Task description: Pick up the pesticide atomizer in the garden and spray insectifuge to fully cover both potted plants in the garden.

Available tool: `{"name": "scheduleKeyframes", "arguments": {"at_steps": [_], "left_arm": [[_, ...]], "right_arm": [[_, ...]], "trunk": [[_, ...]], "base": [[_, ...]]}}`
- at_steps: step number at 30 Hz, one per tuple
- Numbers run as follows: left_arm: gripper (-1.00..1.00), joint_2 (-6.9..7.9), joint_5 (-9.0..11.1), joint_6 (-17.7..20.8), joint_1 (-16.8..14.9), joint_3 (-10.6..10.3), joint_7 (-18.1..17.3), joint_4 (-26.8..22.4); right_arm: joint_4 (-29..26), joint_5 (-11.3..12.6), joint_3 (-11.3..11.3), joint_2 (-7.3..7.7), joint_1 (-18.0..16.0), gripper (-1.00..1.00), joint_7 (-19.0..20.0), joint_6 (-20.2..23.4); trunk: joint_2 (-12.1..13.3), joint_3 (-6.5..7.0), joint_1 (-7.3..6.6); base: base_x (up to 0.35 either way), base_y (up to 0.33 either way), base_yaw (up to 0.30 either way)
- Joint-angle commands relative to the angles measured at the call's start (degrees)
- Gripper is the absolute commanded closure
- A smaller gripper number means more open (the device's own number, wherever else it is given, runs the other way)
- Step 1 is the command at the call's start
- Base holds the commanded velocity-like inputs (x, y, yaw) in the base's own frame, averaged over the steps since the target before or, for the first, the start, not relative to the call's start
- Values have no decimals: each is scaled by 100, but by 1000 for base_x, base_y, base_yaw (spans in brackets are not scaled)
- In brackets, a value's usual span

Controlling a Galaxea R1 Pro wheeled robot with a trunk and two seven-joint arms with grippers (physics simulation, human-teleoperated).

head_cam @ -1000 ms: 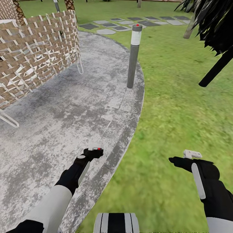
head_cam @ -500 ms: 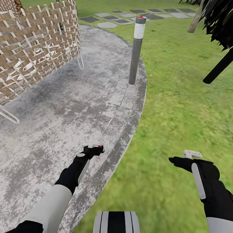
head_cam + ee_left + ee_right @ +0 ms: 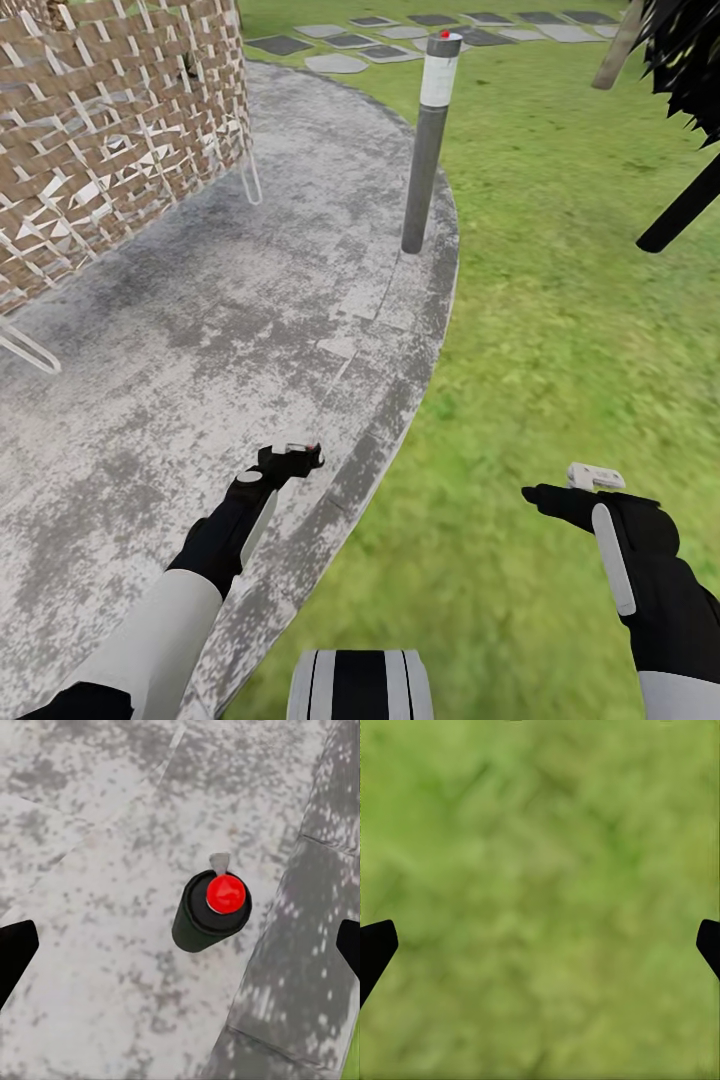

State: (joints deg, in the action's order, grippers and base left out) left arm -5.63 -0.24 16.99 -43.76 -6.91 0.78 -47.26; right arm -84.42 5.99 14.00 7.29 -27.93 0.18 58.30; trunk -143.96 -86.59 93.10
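Hanging over the grey paving (image 3: 200, 330), the left gripper (image 3: 297, 457) kept its jaws wide above a dark red-topped bottle (image 3: 210, 911), maybe the pesticide atomizer, without squeezing. The right gripper (image 3: 556, 491) gaped empty above the lawn (image 3: 560, 330), likely ready.

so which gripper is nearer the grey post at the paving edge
Left. The left gripper hangs over the paving, below and to the left of the post in the head view. The right gripper is out over the grass, farther to the side.
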Motion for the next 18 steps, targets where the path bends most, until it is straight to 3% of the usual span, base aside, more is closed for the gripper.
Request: {"name": "scheduleKeyframes", "arguments": {"at_steps": [1, 9, 18], "left_arm": [[-100, 0, -2, 32, -1, -7, 8, -10], [-100, 0, -3, 32, -1, 3, 9, -12], [-100, 0, -3, 32, -1, -1, 9, -12]], "right_arm": [[-4, 26, 6, 1, -2, -100, 3, 23], [-4, 33, 6, 1, -2, -100, 0, 23], [-4, 59, -1, 1, -2, -100, 4, 23]], "trunk": [[-1, -5, 0], [-1, -31, 0], [-1, -33, 0]], "base": [[71, -116, 60], [116, -219, 133], [10, -65, 10]]}}
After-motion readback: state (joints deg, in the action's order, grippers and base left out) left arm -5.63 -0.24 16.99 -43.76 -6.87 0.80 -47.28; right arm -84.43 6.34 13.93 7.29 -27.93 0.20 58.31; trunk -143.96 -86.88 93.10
